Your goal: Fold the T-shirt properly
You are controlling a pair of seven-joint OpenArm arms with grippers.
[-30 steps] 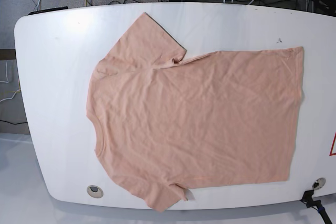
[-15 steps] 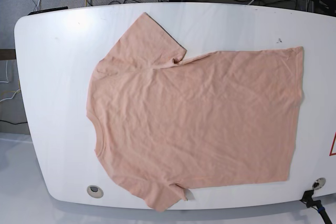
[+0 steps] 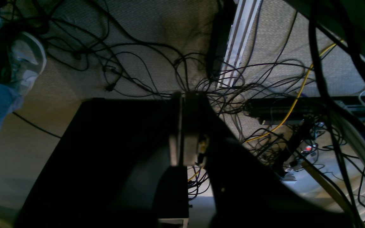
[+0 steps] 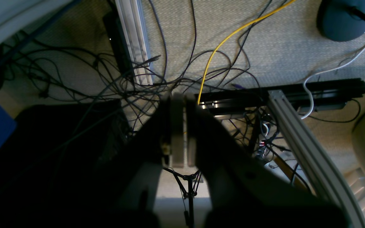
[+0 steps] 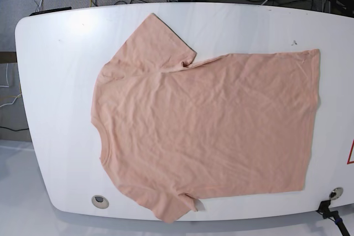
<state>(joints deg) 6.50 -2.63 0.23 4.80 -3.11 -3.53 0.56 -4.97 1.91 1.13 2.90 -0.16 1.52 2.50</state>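
Below 12 o'clock on the white surface (image 5: pixel 61 109), the peach T-shirt (image 5: pixel 210 125) lies spread flat, well apart from the closed left claw (image 3: pixel 184 98) and closed right claw (image 4: pixel 182 98).

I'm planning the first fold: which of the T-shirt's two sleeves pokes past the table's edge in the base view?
The sleeve at the bottom of the base view; its tip overhangs the table's edge, whereas the upper sleeve lies wholly on the tabletop.

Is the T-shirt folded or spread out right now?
Spread out: the T-shirt lies flat on the table, both sleeves extended and the full body showing from collar to hem.
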